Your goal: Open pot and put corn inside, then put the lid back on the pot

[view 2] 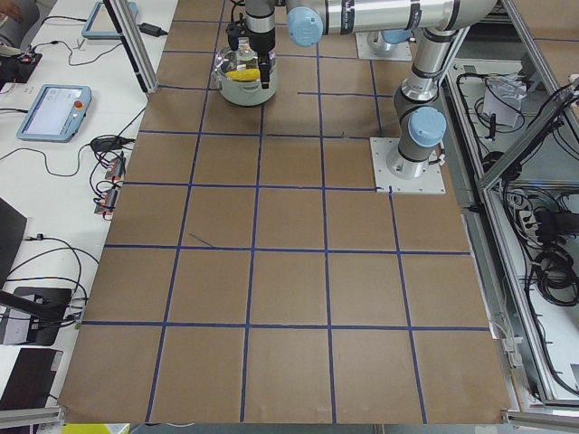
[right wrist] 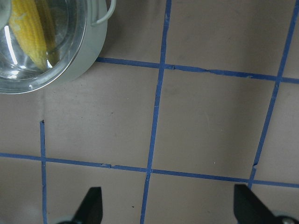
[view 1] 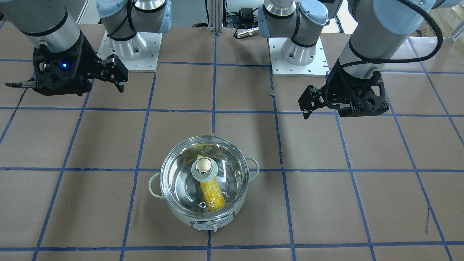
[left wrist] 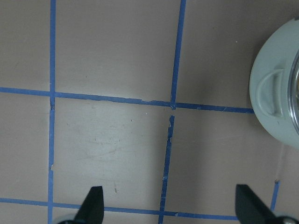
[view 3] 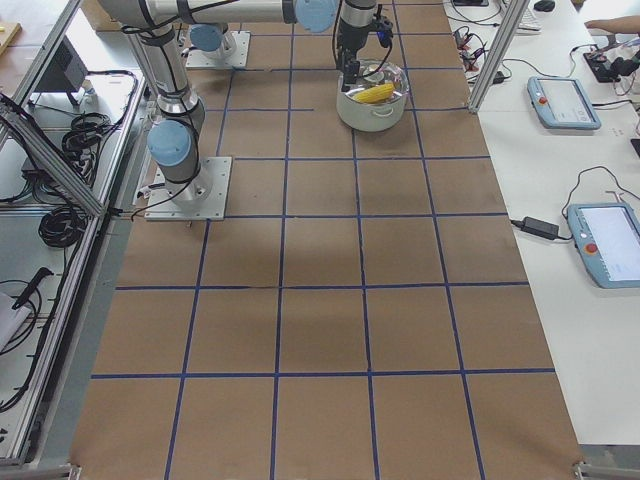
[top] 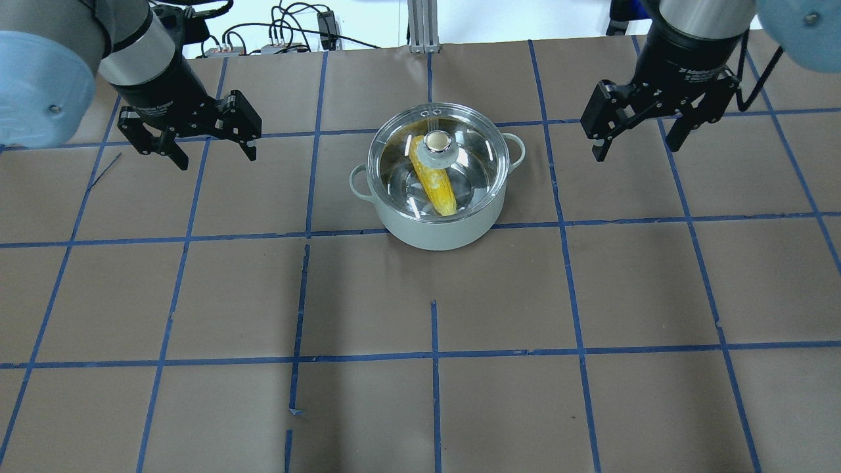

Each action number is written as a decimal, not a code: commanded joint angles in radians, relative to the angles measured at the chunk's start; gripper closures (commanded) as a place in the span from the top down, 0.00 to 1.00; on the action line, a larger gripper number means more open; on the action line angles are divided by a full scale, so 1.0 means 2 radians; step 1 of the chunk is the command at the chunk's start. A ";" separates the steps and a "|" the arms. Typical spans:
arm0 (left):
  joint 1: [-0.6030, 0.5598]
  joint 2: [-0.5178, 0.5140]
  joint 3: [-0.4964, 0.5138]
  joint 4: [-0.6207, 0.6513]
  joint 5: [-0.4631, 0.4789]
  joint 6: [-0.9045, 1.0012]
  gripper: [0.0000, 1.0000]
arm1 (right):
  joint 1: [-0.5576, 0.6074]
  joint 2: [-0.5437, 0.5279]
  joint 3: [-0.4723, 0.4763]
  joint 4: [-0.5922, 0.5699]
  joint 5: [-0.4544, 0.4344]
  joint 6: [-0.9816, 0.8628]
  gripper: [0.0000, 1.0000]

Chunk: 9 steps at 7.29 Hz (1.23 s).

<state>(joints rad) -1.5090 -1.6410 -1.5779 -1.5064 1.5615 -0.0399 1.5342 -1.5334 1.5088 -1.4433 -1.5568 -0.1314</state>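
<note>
The pot (top: 440, 233) stands on the table between the two arms, with its control knob on the operators' side (view 1: 214, 226). The glass lid (top: 476, 157) sits closed on its rim, beige knob (top: 437, 140) at the centre. The corn (top: 437, 187) lies inside on the steel bottom, seen through the glass, and also shows in the front view (view 1: 214, 195). My left gripper (top: 200, 141) hangs open and empty, well to the pot's left. My right gripper (top: 640, 135) hangs open and empty, well to its right. The pot's edge shows in both wrist views (left wrist: 275, 102) (right wrist: 88, 51).
The table is covered in brown paper with a blue tape grid (top: 433, 355). The two arm bases (view 1: 132, 47) (view 1: 299, 50) stand behind the pot. Tablets lie on side benches (view 2: 54, 108) (view 3: 565, 100). An operator's hand shows at the far bench (view 3: 610, 25).
</note>
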 commanded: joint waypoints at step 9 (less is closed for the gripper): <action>0.001 0.001 -0.001 0.000 -0.001 0.001 1.00 | 0.041 0.048 -0.040 -0.032 -0.032 0.072 0.99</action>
<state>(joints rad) -1.5079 -1.6398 -1.5800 -1.5064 1.5605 -0.0389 1.6168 -1.4354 1.4261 -1.5182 -1.6251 0.0237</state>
